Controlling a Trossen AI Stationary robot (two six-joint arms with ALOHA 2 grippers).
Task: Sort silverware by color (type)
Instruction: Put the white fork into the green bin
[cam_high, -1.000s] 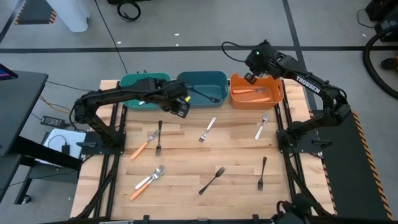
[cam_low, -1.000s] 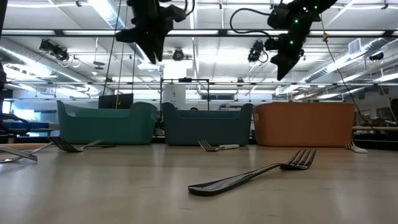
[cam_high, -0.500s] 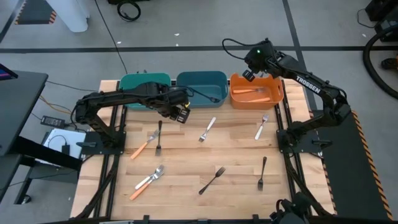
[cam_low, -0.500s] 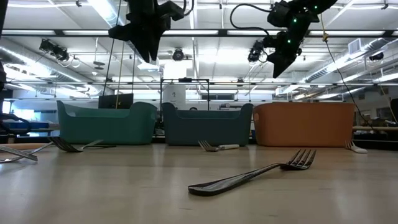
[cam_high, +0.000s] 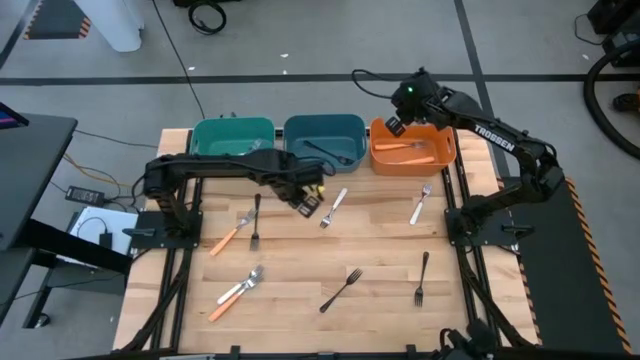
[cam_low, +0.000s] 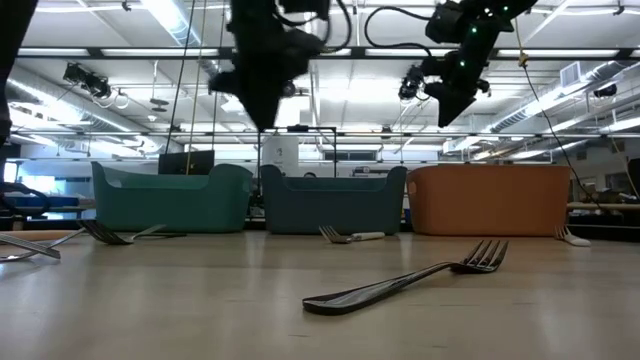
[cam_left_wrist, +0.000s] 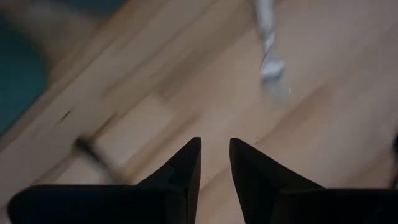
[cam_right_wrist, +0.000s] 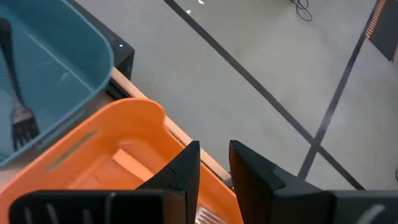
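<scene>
The silverware lies scattered on the wooden table (cam_high: 380, 240). There is a black fork (cam_high: 256, 216), a white fork (cam_high: 334, 208), another white fork (cam_high: 421, 203), two black forks (cam_high: 341, 289) (cam_high: 421, 278) and orange-handled pieces (cam_high: 230, 239) (cam_high: 238, 290). My left gripper (cam_high: 310, 200) hangs open above the table between the black fork and the white fork (cam_left_wrist: 268, 53), with nothing between its fingers (cam_left_wrist: 214, 144). My right gripper (cam_high: 392, 125) is open and empty, high over the orange bin's far left corner (cam_right_wrist: 143, 109).
Three bins stand side by side along the far edge: teal (cam_high: 232, 132), blue (cam_high: 323, 130) with a black fork (cam_high: 330, 152) inside, and orange (cam_high: 440, 150) with orange pieces (cam_high: 405, 148) inside. Bare wood lies in the table's middle.
My left gripper has come away from the front of the bins, toward the table's right and near edge and downward, nearing the white fork in the middle. It has rolled a little on the way. Its fingers stay as far apart as before.
</scene>
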